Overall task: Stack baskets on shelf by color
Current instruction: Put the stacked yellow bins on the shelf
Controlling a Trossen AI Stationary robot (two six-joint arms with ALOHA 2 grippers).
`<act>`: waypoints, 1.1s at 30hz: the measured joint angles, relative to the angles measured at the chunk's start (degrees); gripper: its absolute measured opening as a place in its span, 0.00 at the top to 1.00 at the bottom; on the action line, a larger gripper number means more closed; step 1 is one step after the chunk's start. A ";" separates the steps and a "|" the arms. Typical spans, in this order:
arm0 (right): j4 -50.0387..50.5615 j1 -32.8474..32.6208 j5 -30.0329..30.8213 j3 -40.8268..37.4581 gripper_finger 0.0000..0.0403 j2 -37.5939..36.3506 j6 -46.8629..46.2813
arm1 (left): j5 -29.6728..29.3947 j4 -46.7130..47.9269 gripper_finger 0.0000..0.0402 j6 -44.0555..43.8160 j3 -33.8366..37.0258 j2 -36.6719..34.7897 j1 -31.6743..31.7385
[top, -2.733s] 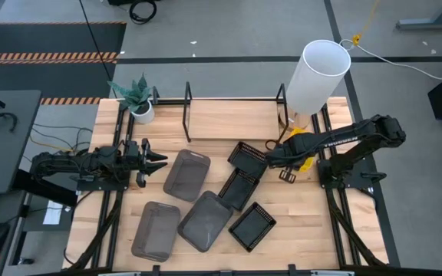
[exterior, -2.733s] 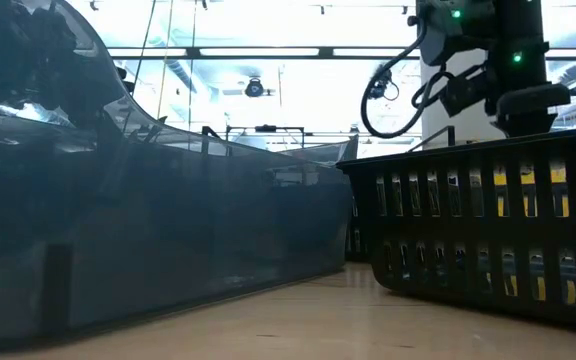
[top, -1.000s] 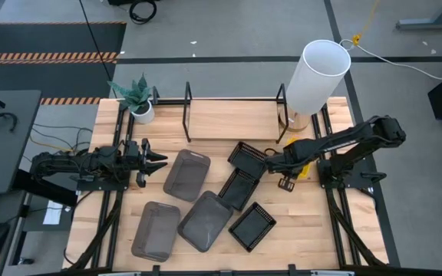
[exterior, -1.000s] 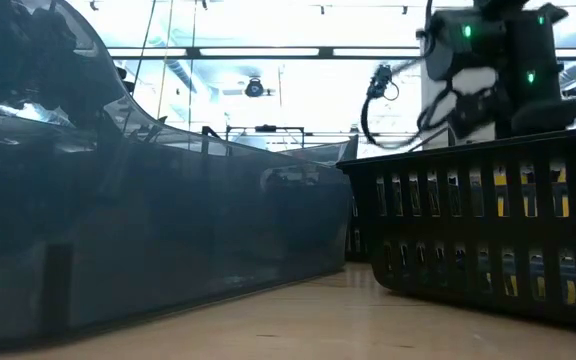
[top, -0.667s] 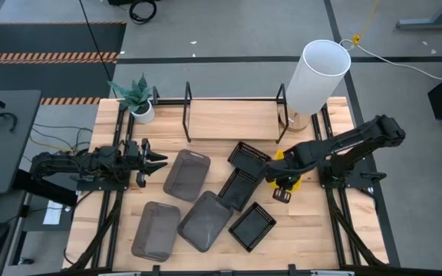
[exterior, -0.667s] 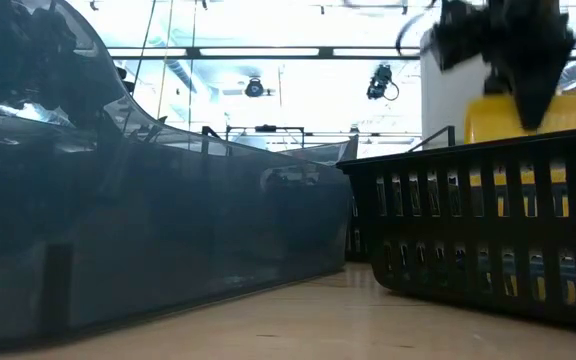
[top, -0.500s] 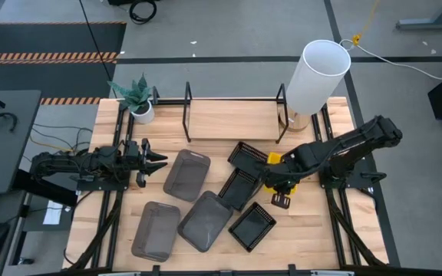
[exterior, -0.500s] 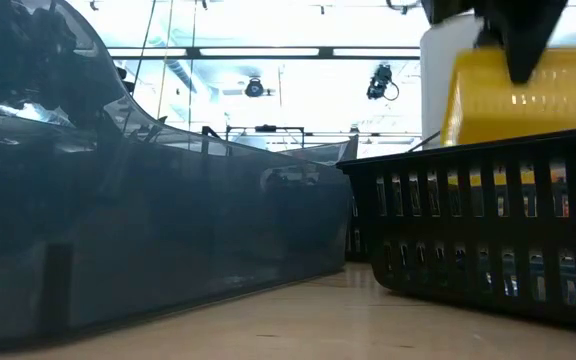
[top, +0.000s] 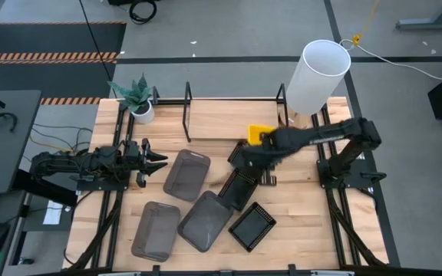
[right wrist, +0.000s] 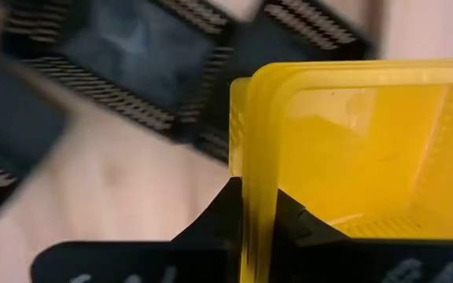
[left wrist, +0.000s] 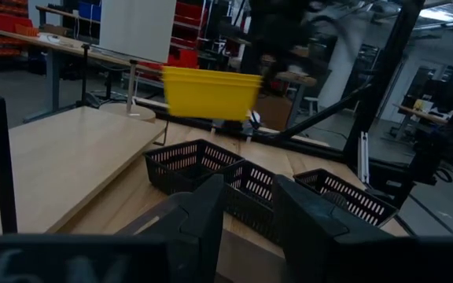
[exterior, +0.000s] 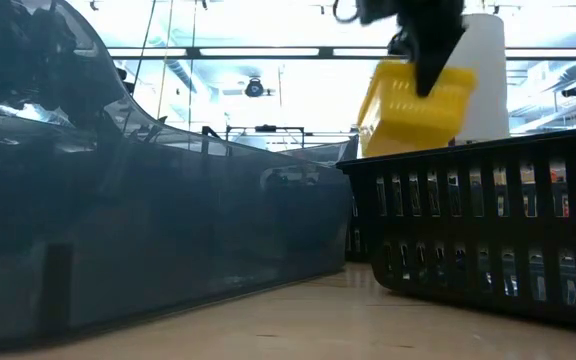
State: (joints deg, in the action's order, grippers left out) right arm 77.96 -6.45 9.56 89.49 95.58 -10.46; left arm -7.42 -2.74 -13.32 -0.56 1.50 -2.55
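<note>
My right gripper is shut on a nested stack of yellow baskets, held in the air over the black baskets, at the front right of the light-wood shelf. The stack also shows in the low view and the left wrist view. Three black perforated baskets and three smoky-grey baskets lie flat on the table. My left gripper is open and empty at the table's left. My right gripper pinches one side wall of the yellow stack at its rim, with one finger inside the basket and one outside. It comes from above. The stack hangs below the fingers, slightly tilted and lifted clear of the table.
A tall white cylinder stands at the shelf's right end. A potted plant stands at its left end. Thin black uprights frame the shelf. The shelf's plank is bare wood.
My right gripper, shut on the yellow stack throughout, has lifted it from the table near the cylinder's foot. It has carried it up, toward the table's left and far edges, over the black baskets toward the shelf. The stack is now clear of the table.
</note>
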 joint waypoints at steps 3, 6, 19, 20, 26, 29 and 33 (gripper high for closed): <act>-0.38 5.13 0.52 -0.02 0.93 0.10 5.11 | 0.00 0.00 0.71 0.02 0.00 0.00 0.02; -3.48 9.82 1.23 -0.02 0.95 0.05 11.27 | -0.01 0.00 0.71 0.01 0.00 0.00 0.02; -5.90 24.20 1.38 0.00 0.94 5.65 21.07 | 0.00 0.00 0.71 0.02 0.00 0.00 0.00; -5.86 24.72 1.40 0.00 0.94 6.40 21.48 | -0.02 0.00 0.71 0.01 0.00 0.00 0.01; -5.70 26.47 1.32 0.00 0.94 11.23 26.94 | -0.01 0.00 0.71 0.01 0.00 0.00 0.01; -5.67 27.55 1.37 0.00 0.94 12.50 28.32 | 0.00 0.00 0.71 0.01 0.00 0.00 0.02; -5.40 29.28 1.38 0.00 0.94 13.16 28.06 | -0.01 0.00 0.71 0.01 0.01 -0.02 0.01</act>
State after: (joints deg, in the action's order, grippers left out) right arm 72.56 22.83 10.94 89.49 108.75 17.60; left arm -7.43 -2.74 -13.31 -0.54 1.48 -2.54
